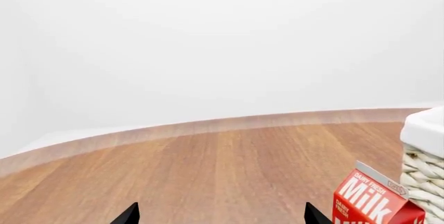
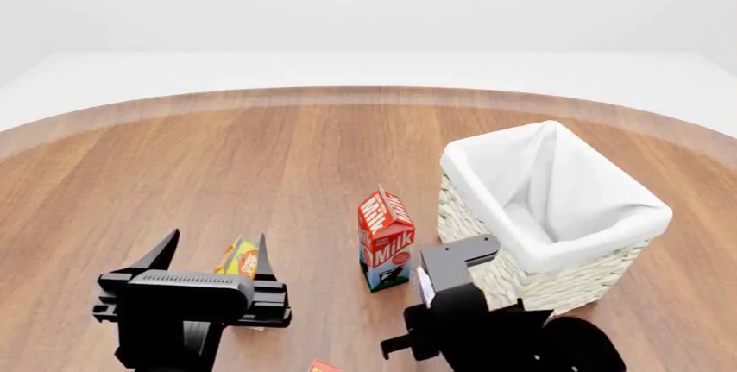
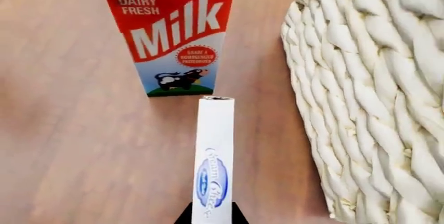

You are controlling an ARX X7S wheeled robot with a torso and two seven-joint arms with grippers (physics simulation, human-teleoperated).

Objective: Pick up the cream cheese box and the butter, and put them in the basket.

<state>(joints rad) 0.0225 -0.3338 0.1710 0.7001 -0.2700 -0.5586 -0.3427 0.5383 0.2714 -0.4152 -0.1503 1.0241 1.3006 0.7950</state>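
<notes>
Closest to the right wrist camera, the right gripper (image 3: 211, 219) pinches the thin white cream cheese box (image 3: 214, 156) edge-on between its dark fingertips, above the wooden table (image 3: 69, 130), between the milk carton (image 3: 170, 34) and the woven wall of the basket (image 3: 375, 104). In the head view, the left gripper (image 2: 213, 255) hangs with fingers spread and empty beside a yellow-orange juice carton (image 2: 238, 260). A small orange-red corner (image 2: 324, 367), possibly the butter, peeks at the bottom edge.
</notes>
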